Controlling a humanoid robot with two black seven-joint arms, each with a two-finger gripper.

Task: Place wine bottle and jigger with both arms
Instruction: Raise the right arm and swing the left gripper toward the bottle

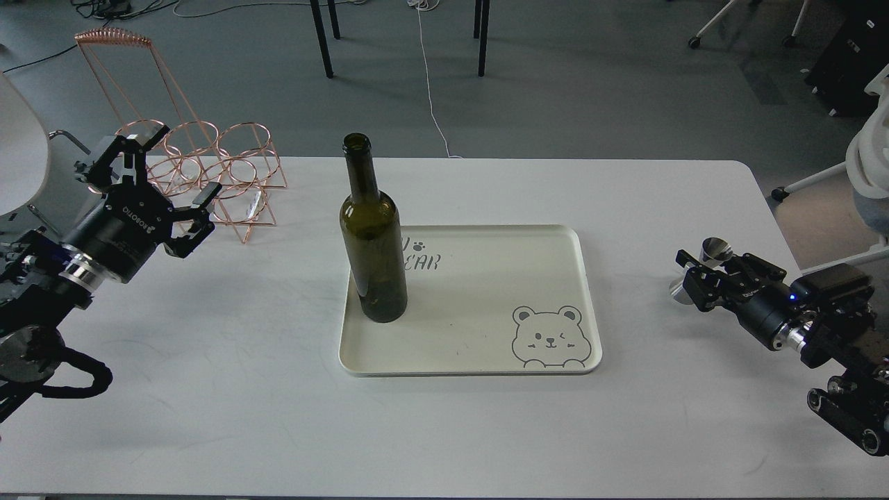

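Dark olive glass catches the eye first: the wine bottle [373, 239] stands upright on the left side of a cream tray [486, 347], its open mouth uppermost and its base near the tray's left rim. The tray lies flat near the middle of a white table [278, 417] and carries a printed bear face in its near right corner and some grey lettering partly hidden behind the bottle. Off to the left, well apart from the bottle, the left claw [173, 170] hangs above the table with its two black fingers spread wide and nothing between them. Just behind it stands a copper wire rack [208, 163] with round rings and a tall looped handle; from here one finger overlaps the rack's rings, though I cannot tell whether they touch. Over on the right side of the table, well clear of the tray, the right claw [698, 274] sits low at the small steel jigger [698, 267]. The jigger's upper cup shows above the fingers and its lower rim peeks out to the left, so the claw looks closed around its narrow waist. Whether the jigger's foot rests on the table or is just lifted off, I cannot tell. Beyond the table lies grey floor with cables, chair legs and a white office chair at the right edge.
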